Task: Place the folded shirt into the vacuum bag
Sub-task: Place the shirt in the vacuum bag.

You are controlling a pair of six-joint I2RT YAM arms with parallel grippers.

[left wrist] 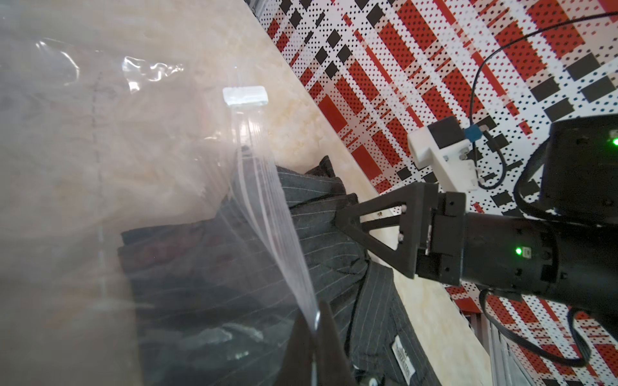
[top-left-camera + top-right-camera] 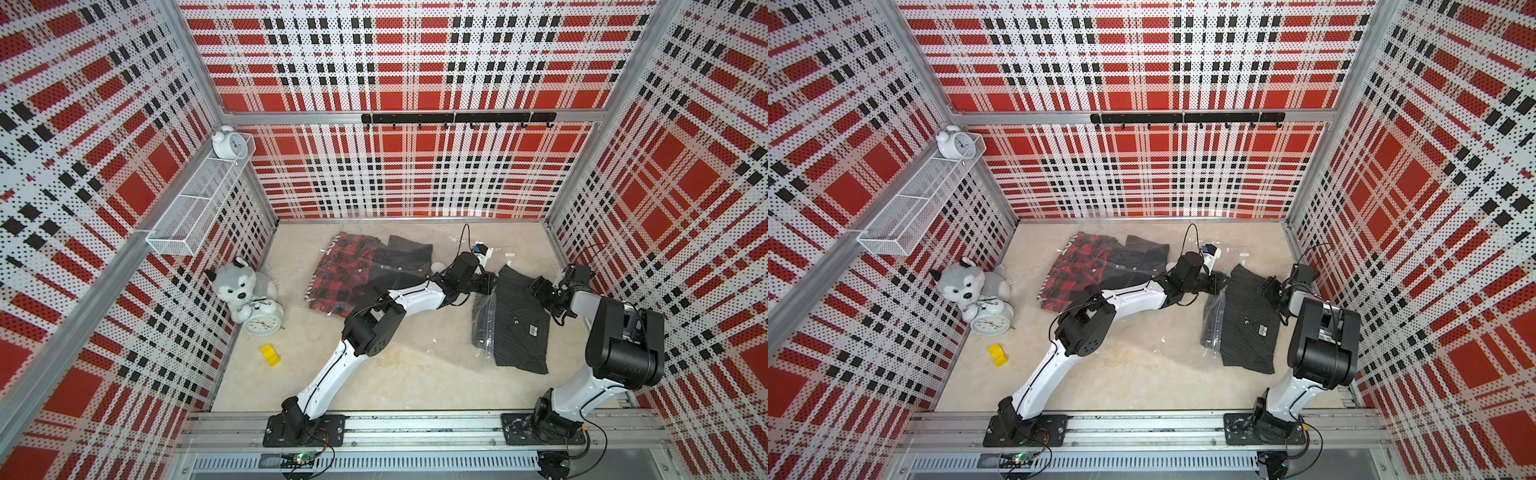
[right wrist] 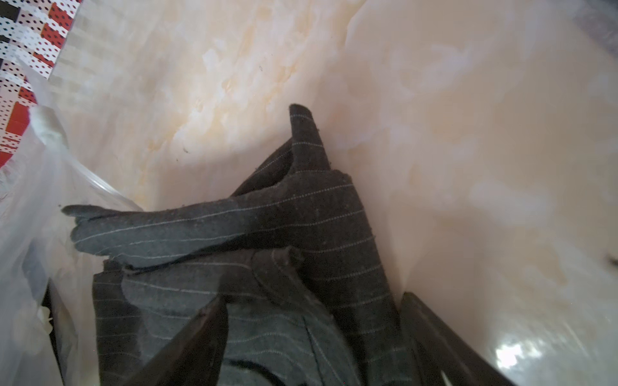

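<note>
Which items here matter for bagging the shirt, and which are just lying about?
Job: vacuum bag; pinstriped shirt at its mouth; left hand pinching the bag edge; right hand at the shirt.

Lying about: plush husky; floor clock; yellow block; wire basket; basket clock; hook rail; red plaid shirt, apparently already bagged.

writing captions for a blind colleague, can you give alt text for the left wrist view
The left fingers pinch the edge of a clear plastic bag, holding it up over part of a dark pinstriped shirt on a marble table. The right fingers reach the shirt's edge.
</note>
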